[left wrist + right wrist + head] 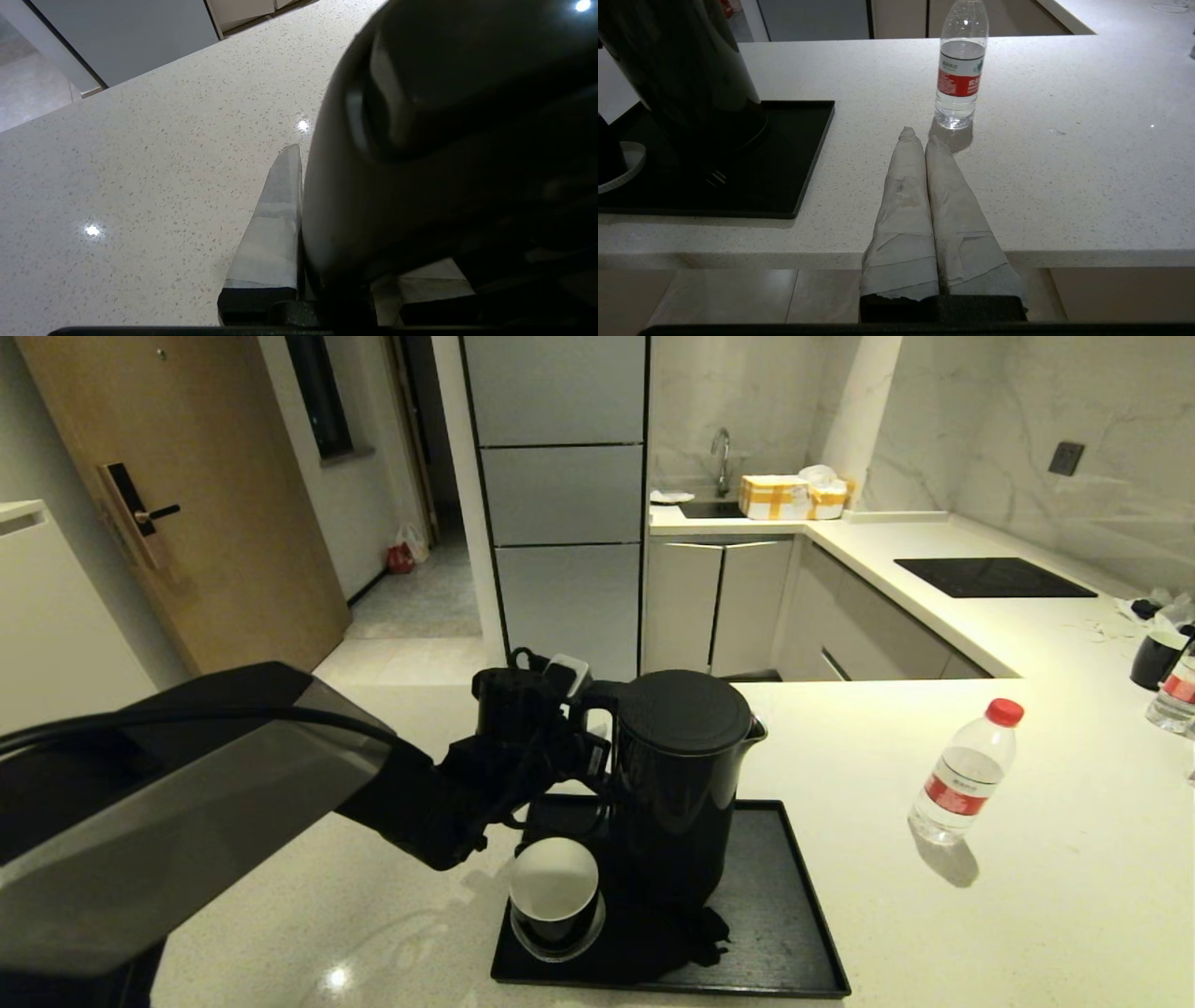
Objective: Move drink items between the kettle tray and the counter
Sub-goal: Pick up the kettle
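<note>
The tall black kettle point(686, 775) stands on the black kettle tray point(784, 915) near the counter's point(1027, 896) front edge. My left gripper point(593, 747) is shut on the kettle's loop handle point(420, 186). One taped finger point(275, 224) presses against the handle's side. The clear bottle point(966, 770) with its red cap stands upright on the counter to the right of the tray. In the right wrist view my right gripper point(922, 137) is shut on nothing. It hovers at the counter's front edge, short of the bottle point(959, 79), with the kettle point(686, 65) and tray point(784, 163) off to one side.
A black cup with a white inside point(554, 894) sits on the tray's front left corner, close to the kettle. A second dark cup point(1156, 658) and another bottle point(1174, 695) stand at the far right. A black hob panel point(990, 577) lies at the back.
</note>
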### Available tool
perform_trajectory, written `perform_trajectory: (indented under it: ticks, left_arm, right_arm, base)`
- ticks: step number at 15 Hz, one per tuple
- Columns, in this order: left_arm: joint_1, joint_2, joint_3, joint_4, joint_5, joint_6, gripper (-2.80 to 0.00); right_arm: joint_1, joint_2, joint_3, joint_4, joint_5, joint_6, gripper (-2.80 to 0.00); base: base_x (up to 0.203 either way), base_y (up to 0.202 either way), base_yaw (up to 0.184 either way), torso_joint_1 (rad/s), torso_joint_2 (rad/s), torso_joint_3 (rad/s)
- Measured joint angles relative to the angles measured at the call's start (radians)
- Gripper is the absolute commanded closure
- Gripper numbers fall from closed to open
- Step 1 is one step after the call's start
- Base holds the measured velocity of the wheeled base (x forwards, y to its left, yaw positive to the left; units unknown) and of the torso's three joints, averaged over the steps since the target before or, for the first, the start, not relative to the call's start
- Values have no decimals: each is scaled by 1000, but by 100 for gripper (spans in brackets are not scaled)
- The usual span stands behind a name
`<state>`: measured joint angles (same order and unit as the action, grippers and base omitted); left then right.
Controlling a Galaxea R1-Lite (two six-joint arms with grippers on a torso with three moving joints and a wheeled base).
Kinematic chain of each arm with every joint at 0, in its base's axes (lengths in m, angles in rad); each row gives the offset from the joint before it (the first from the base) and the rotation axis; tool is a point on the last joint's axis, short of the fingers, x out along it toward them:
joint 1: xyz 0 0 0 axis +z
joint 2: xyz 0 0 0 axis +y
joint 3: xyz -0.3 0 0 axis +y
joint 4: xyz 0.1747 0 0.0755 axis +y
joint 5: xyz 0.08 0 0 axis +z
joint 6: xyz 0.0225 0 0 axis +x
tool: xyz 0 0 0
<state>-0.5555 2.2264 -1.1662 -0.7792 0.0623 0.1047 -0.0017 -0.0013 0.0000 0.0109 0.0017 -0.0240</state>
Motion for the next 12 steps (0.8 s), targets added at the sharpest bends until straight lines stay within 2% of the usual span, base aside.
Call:
perform_trajectory:
  ticks: [5,9,12]
  left_arm:
    - [-24,-13,-30,14,2,-9,0]
    - [-48,-23,-57,41,2,-61,0]
    - [-59,-30,-66,44,1,-66,0]
  right_arm:
    - [0,0,0,0,-1,0,0]
    - [0,0,0,0,-1,0,0]
    - [0,0,0,0,-1,0,0]
  base:
    - [0,0,0,0,0,0]
    - [0,0,0,0,0,0]
    - [0,0,0,0,0,0]
